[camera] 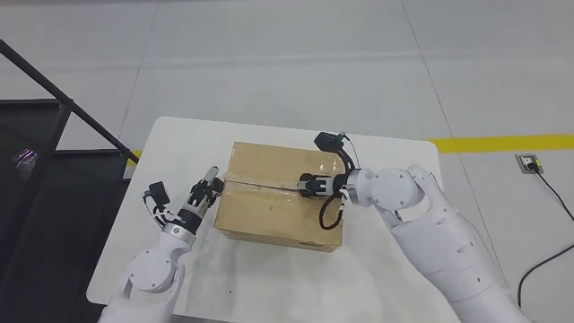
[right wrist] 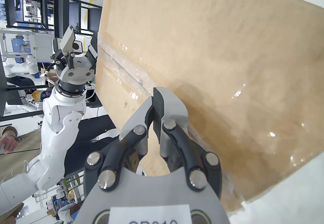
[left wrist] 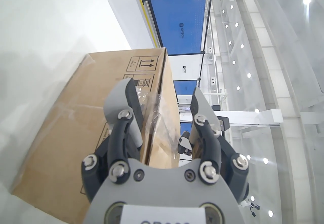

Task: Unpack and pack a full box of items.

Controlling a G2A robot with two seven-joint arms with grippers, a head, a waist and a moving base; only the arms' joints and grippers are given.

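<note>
Straddling the box edge with the left gripper, fingers released. Holding the right gripper over the taped top seam, fingers clenched together.

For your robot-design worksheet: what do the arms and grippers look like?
The left arm and right arm wear glossy white shells. The left gripper and right gripper share grey plates, silver bolts, black linkages, grey fingers with black pads, and white labels. A black cable loops at the right wrist.
</note>
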